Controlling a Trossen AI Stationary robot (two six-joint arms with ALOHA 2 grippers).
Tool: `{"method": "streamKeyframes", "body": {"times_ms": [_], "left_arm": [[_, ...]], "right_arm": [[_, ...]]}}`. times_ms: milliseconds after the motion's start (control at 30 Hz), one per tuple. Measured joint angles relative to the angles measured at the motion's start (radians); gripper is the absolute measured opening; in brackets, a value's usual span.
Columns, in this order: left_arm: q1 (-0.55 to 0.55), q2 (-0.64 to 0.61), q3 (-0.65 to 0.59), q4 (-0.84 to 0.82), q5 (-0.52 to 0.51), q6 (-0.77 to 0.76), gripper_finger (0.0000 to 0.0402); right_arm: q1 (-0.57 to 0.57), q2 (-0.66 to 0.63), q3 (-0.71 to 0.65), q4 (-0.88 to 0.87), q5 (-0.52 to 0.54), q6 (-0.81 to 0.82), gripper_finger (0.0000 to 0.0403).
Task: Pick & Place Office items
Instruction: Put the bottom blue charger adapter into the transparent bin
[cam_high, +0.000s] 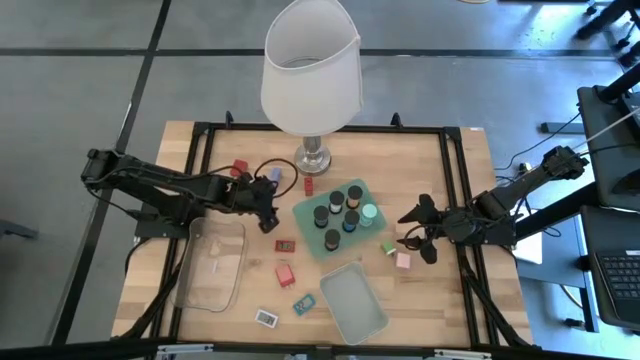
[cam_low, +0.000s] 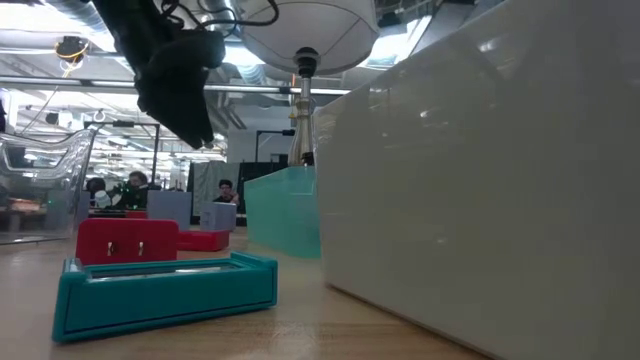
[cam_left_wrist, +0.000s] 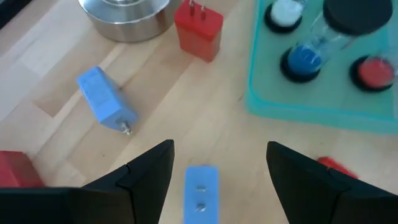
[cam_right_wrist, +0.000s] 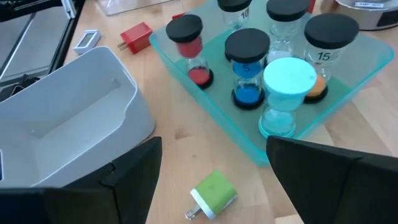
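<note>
I had the left gripper (cam_left_wrist: 200, 163) open over the blue plug block (cam_left_wrist: 201, 191) left of the timer tray (cam_high: 306, 212); it looked light, rigid, best pinched across flat sides; right gripper (cam_right_wrist: 211, 163) open too.

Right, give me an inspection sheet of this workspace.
Surface: wooden table, black frame.
Job's things: sand timers upright in teal tray; green plug, pink plug, blue plug, red plug loose on table.
Clutter: lamp, clear bin, second tray.
End effectors: left end effector open over a blue plug; right end effector open near green plug.
Cables: black loop by lamp.
Surroundings: people in the background.
</note>
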Motion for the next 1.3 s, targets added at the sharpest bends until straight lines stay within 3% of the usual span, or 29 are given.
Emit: {"method": "streamKeyframes", "body": {"times_ms": [267,467,700,967,1300], "left_arm": [[0.001,0.000,-0.047,-0.062,-0.045,-0.050,0.0273],[0.000,0.001,-0.104,-0.011,0.049,-0.104,0.0319],[0.004,0.001,-0.173,0.091,0.053,-0.102,0.0349],[0.038,0.001,-0.239,0.180,0.071,-0.101,0.0346],[0.094,0.001,-0.291,0.219,0.120,-0.097,0.0292]], "right_arm": [[0.000,0.000,0.000,0.000,0.000,0.000,0.0291],[0.000,0.000,0.000,0.000,0.000,0.000,0.0291],[0.000,0.000,0.000,0.000,0.001,-0.001,0.0291],[0.000,0.000,0.000,0.000,0.002,-0.001,0.0291],[0.000,0.000,0.000,0.000,0.003,-0.001,0.0291]]}}
